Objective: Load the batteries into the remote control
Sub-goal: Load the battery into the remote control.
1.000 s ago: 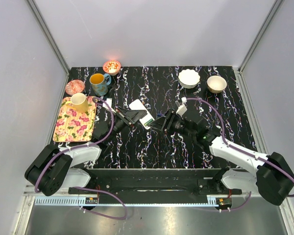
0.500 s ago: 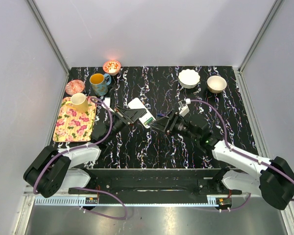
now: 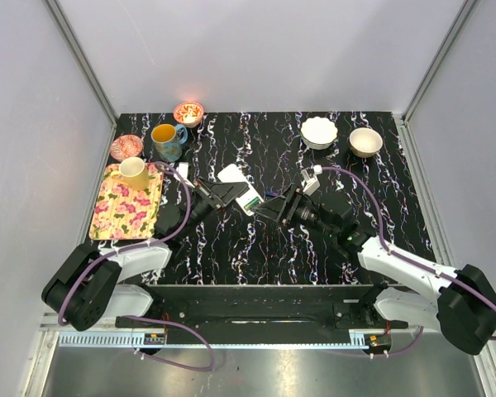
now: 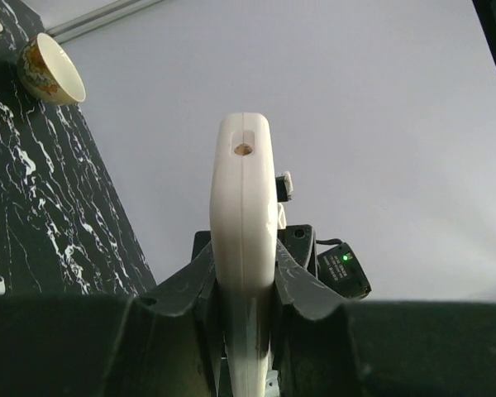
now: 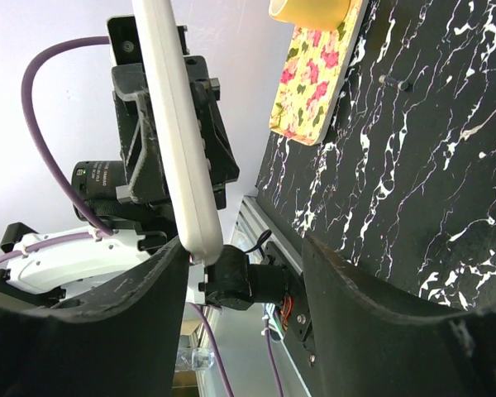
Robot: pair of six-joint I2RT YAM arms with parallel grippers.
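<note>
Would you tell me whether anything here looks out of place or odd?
Only the flat white remote control: it is clamped in the left gripper rather than lying on the table. Nothing looks spilled or damaged.

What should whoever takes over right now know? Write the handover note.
Left hand: shut on the remote control, held off the table.
Right hand: open, jaws either side of the remote's end, not gripping.
Done: remote is lifted and presented between the arms.
Left: loading. Neither hand holds a battery, and whether any are already in cannot be told, so check first.
</note>
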